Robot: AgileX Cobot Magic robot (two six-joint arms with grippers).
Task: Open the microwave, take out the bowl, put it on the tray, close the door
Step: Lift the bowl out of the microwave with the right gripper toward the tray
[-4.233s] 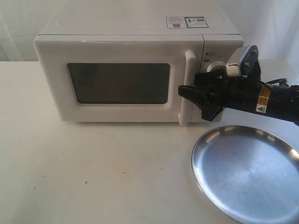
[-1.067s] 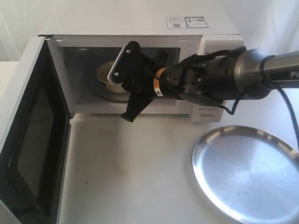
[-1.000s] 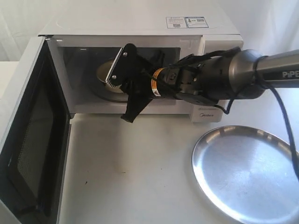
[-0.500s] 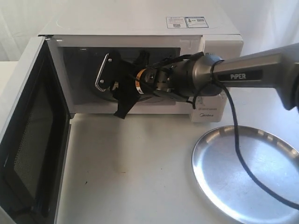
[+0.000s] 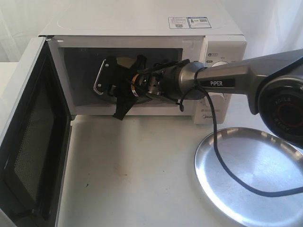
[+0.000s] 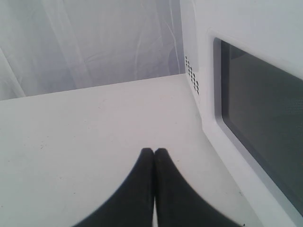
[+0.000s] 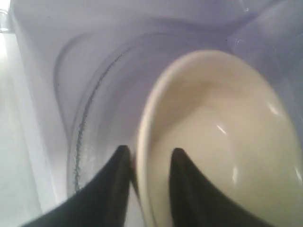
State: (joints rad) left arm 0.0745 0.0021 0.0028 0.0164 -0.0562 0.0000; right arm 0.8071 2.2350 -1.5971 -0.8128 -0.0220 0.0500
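The white microwave (image 5: 142, 23) stands with its door (image 5: 28, 137) swung wide to the left, mesh side showing. My right gripper (image 5: 111, 90) reaches deep into the cavity and hides nearly all of the cream bowl (image 5: 125, 60). In the right wrist view the bowl (image 7: 222, 137) fills most of the picture's right half. The right gripper (image 7: 150, 153) is open astride its rim, one finger outside against the wall and one inside. The silver tray (image 5: 255, 179) lies at the front right. My left gripper (image 6: 154, 151) is shut on nothing, low over the table beside the door's outer window (image 6: 258, 113).
The clear glass turntable (image 7: 90, 118) lies under the bowl inside the cavity. The right arm's black cable (image 5: 222, 161) hangs across the tray's far-left rim. The control panel with knobs (image 5: 218, 61) shows behind the arm. White cloth hangs behind the table.
The door, shut at first, now stands wide open. Over the last second my right gripper has pushed further into the cavity, and a bit of the bowl now shows above it in the exterior view.
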